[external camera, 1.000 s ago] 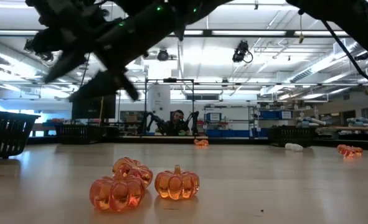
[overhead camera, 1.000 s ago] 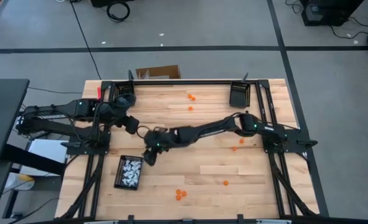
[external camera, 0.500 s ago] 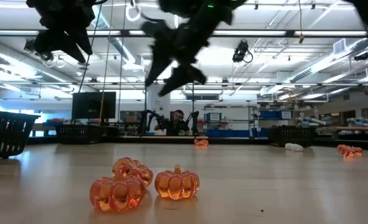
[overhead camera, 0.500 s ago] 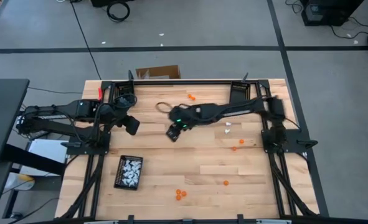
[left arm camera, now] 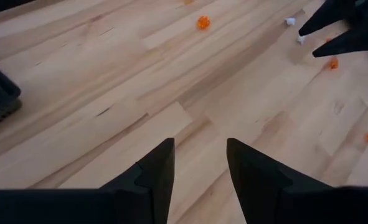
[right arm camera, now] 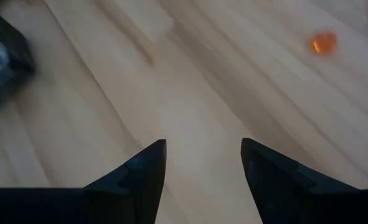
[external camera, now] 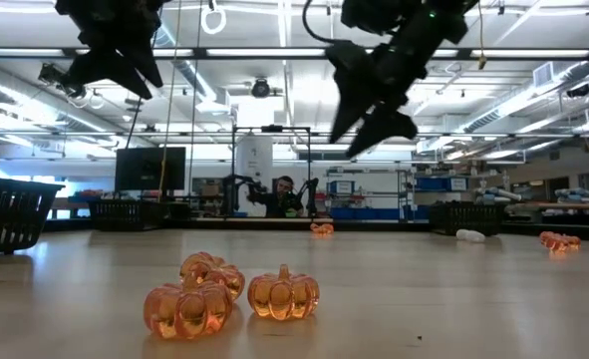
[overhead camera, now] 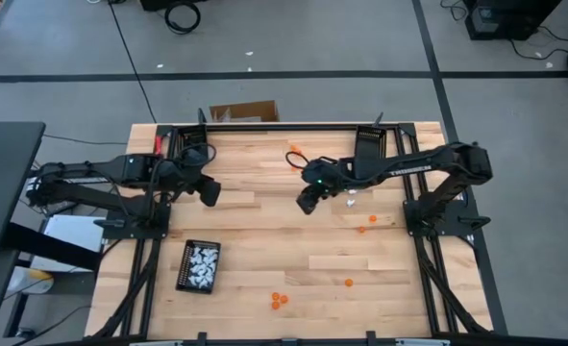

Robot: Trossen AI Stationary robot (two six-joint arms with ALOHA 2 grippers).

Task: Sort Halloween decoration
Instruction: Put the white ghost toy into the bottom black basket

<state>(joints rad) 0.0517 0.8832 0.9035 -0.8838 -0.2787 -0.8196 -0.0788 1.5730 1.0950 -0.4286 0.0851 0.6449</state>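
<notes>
The Halloween decoration is scattered as tiny trinkets. Three orange pumpkins (external camera: 232,294) lie near the front edge, other orange ones (overhead camera: 293,149) (overhead camera: 367,224) farther back, and two white ones (overhead camera: 350,197) right of centre. More white ones fill a black tray (overhead camera: 198,265) at the near left. My right gripper (overhead camera: 308,202) hangs open and empty above the table's middle, just left of the two white trinkets. My left gripper (overhead camera: 209,192) hangs open and empty over the far left part.
A second black tray (overhead camera: 370,144) stands at the far right corner. A single orange trinket lies at the near right (overhead camera: 349,283). Bare wood (overhead camera: 264,240) stretches between the two grippers and the near tray.
My right gripper has swung from beside the tray of white trinkets at the near left toward the table's right and far edges, rising a little, and now hangs over the middle. It stays open and empty. No trinket has moved.
</notes>
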